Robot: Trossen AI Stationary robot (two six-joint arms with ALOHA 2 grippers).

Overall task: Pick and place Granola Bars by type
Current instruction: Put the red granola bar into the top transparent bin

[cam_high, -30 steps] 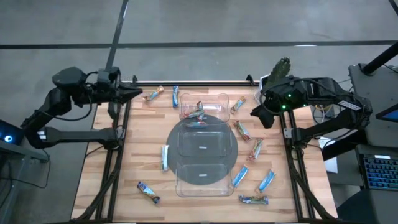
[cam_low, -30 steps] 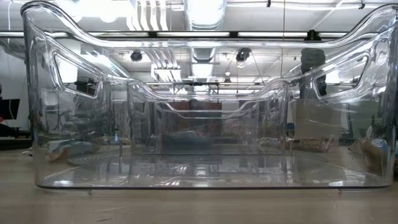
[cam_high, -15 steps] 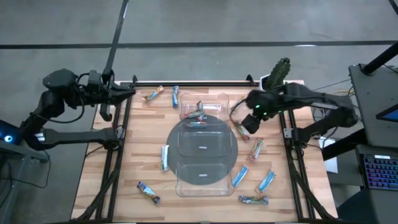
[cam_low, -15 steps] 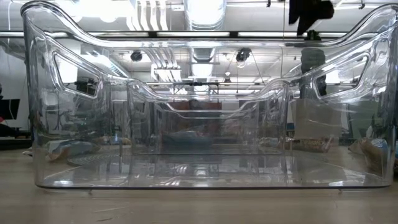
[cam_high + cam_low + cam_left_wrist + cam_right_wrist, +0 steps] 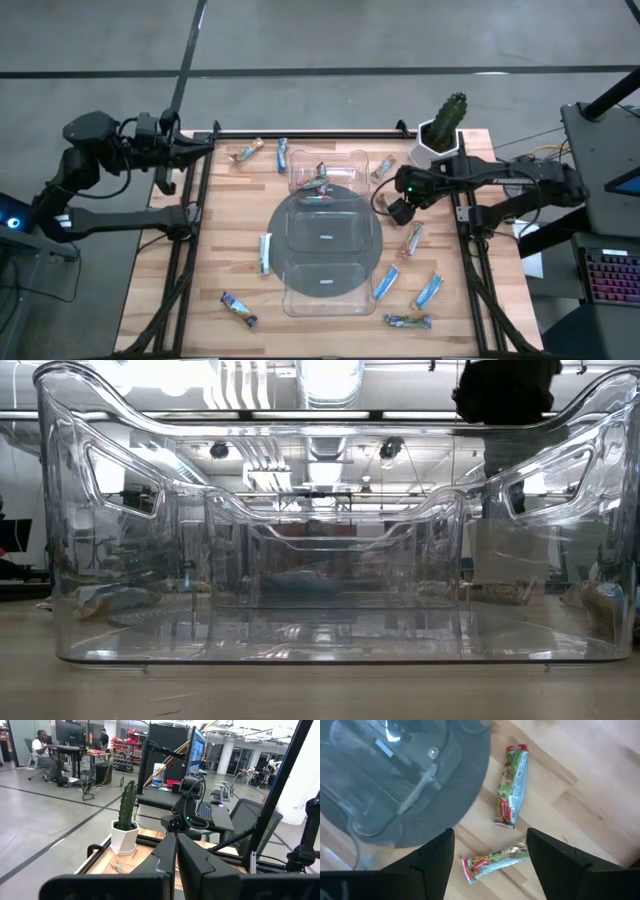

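From above, the right hand point(image 5: 392, 207) hangs over the worktop point(image 5: 225, 265) at about 3 o'clock of the clear tray point(image 5: 325, 240), granola bars point(image 5: 387, 282) scattered all round. Right wrist cam: fingers point(image 5: 437, 855) spread wide, empty, two green bars point(image 5: 512, 787) below. Left hand point(image 5: 176, 851) is pinched shut, empty, off the 10 o'clock corner.

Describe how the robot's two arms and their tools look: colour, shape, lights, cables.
Both arms are dark, jointed and tube-like. The left tool tapers to slim black fingers. The right tool has two broad, flat black fingers, and a small green light glows at its wrist. Thin cables trail along the right arm.
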